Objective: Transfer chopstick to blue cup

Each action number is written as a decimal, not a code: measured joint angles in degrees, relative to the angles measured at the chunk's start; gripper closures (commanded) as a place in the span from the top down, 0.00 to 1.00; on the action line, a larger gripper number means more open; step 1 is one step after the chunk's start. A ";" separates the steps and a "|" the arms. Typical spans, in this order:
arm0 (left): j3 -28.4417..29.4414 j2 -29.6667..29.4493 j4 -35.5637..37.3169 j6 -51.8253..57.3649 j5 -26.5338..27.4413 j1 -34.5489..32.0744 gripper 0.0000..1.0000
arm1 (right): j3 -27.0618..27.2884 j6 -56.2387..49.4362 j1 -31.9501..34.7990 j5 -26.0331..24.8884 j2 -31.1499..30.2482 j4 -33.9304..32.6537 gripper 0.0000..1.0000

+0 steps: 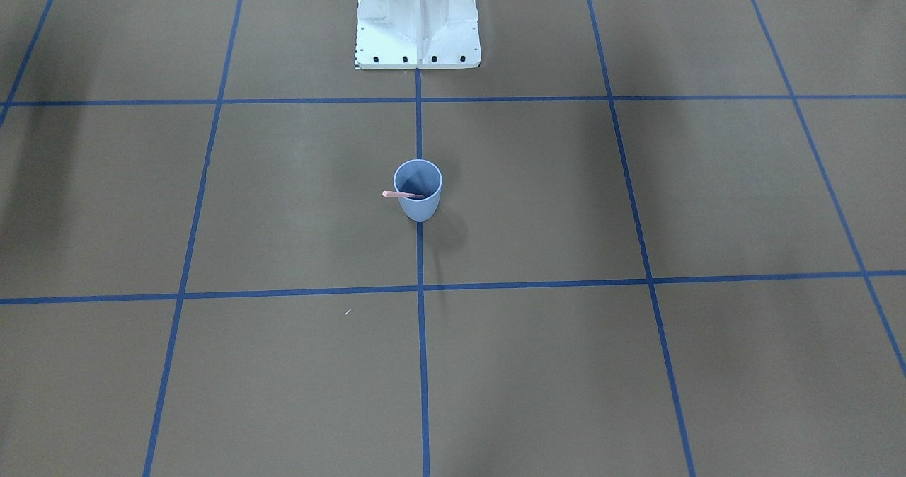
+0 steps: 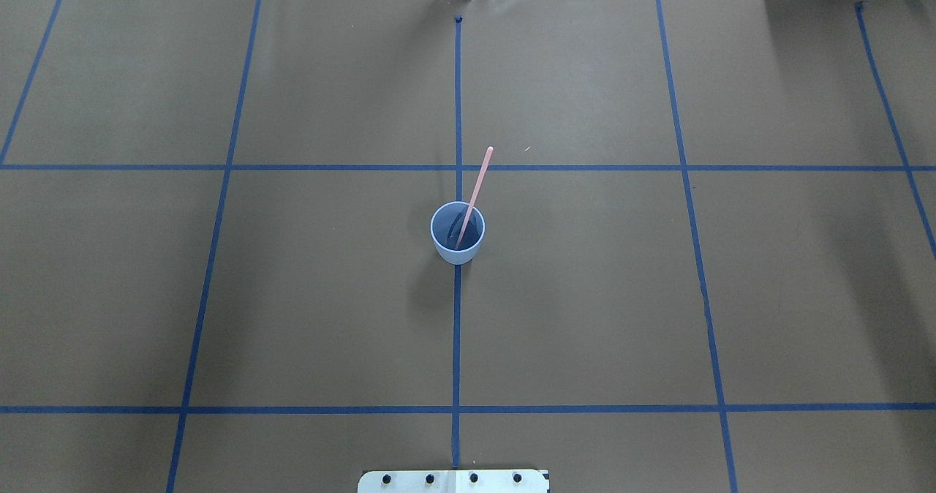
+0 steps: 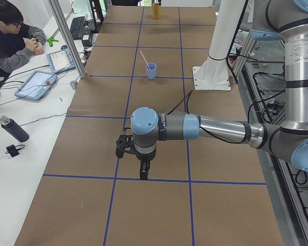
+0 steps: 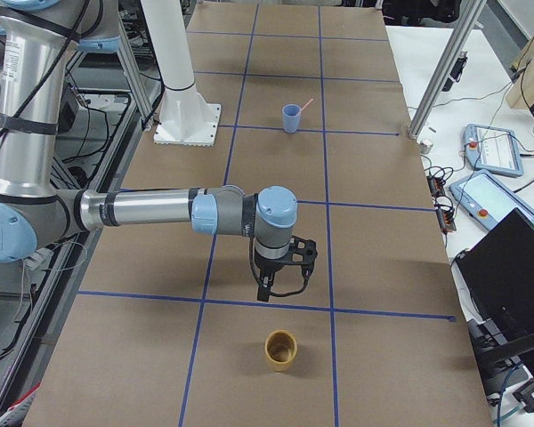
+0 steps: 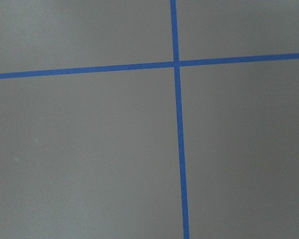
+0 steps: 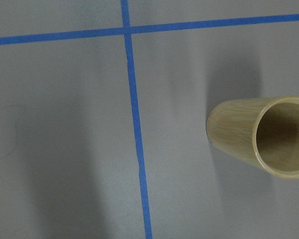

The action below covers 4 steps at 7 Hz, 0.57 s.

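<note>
The blue cup stands upright on the centre tape line of the table; it also shows in the overhead view. A pale pink chopstick stands in it, leaning out over the rim. Both appear far off in the side views, the cup and the stick. My left gripper hangs far from the cup over a tape crossing. My right gripper hangs at the other end. I cannot tell whether either is open or shut.
A bamboo cup stands upright just beyond my right gripper and shows in the right wrist view. The white robot base is at the table's edge. An operator sits at a side desk with tablets.
</note>
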 measured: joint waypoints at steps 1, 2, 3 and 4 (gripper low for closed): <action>-0.01 0.07 -0.02 0.00 0.00 0.00 0.98 | -0.07 0.10 0.01 0.04 0.01 0.00 1.00; -0.02 0.10 -0.02 0.00 0.00 0.00 0.98 | -0.02 0.14 0.03 0.10 0.03 0.00 1.00; -0.02 0.12 -0.01 0.00 0.00 0.00 0.98 | 0.18 0.16 0.03 0.20 0.04 0.00 1.00; -0.01 0.12 0.03 0.00 0.00 0.00 0.98 | 0.34 0.16 0.06 0.30 0.04 0.00 1.00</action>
